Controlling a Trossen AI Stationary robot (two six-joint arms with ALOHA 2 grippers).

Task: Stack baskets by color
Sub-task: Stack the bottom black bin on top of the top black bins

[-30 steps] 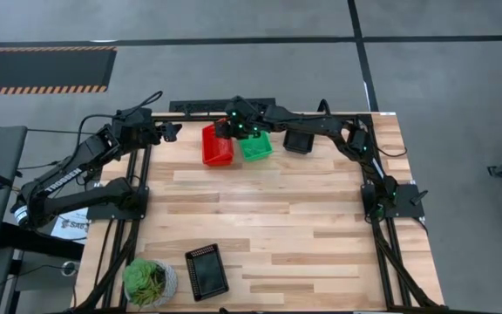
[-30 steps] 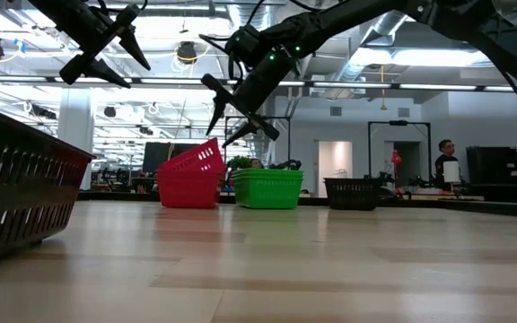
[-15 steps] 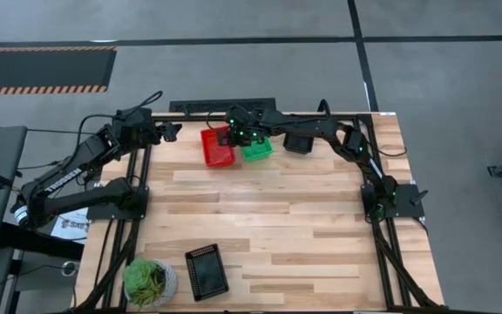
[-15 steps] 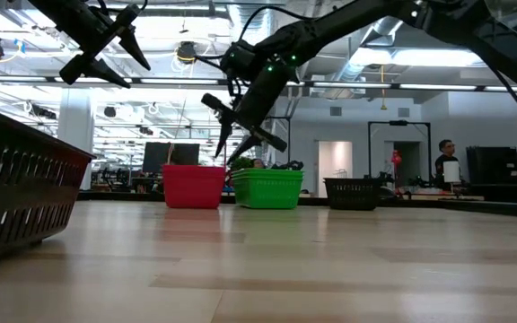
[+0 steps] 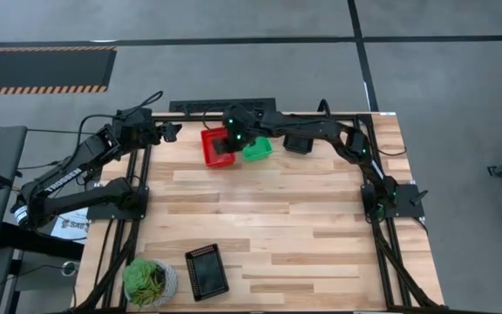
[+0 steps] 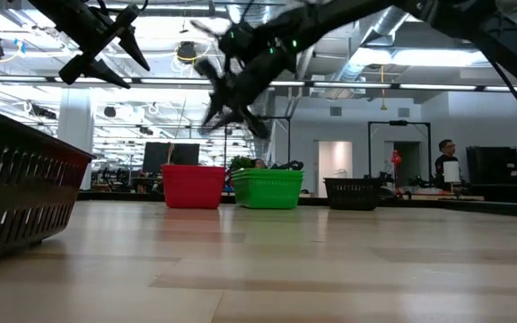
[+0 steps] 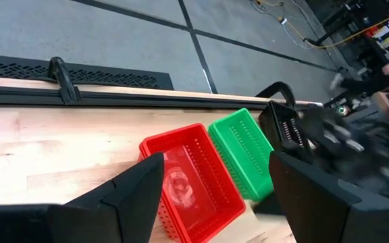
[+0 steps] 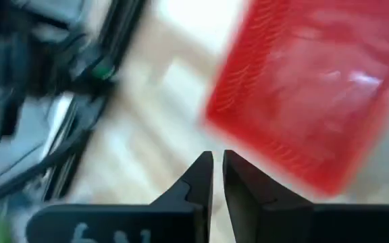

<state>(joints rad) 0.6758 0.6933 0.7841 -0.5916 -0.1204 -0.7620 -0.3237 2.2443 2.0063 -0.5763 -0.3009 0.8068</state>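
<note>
A stack of red baskets (image 5: 215, 148) stands on the table at the far edge. Green baskets (image 5: 256, 150) are beside it on the right, and a black basket (image 5: 297, 142) is farther right. Another black basket (image 5: 206, 271) lies near the front edge. My right gripper (image 8: 217, 162) hovers above the red and green baskets (image 6: 232, 121), its fingers almost together with nothing between them. The red stack (image 8: 302, 81) lies just ahead of it. My left gripper (image 7: 215, 182) hangs open in the air at the far left (image 5: 174, 131), looking toward the red (image 7: 194, 175) and green (image 7: 245, 152) baskets.
A round potted green plant (image 5: 150, 281) stands at the front left corner, next to the near black basket (image 6: 16, 188). Bare wood (image 5: 277, 218) stretches across the table's middle. A dark rail (image 7: 80, 94) runs along the far edge.
The top red basket sat tipped on its stack a second ago; it has dropped level into the stack. My right gripper has shifted toward the table's front edge over the red stack, and rolled about its own axis.
</note>
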